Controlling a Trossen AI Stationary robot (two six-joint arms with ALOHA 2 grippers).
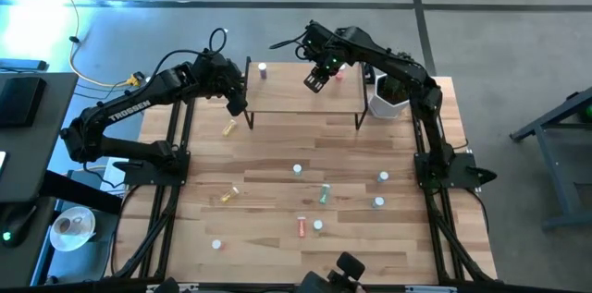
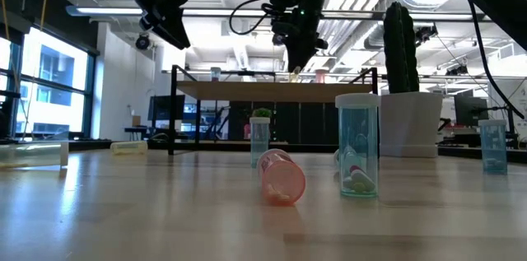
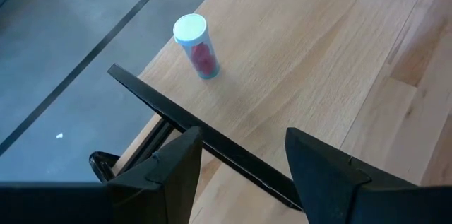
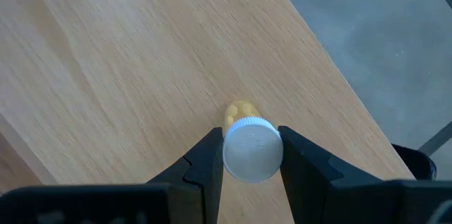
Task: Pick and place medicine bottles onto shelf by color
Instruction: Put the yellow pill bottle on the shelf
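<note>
Pale matt wood shelf (image 1: 298,97) on thin black metal legs; translucent glossy plastic medicine bottles (image 2: 358,146)

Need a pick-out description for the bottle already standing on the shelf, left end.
Find the low wooden shelf at the table's far edge, beside the white cactus pot. On its left end, an upright red-filled bottle with a pale cap stands alone. Unlike the yellow bottle, no gripper holds it.
</note>
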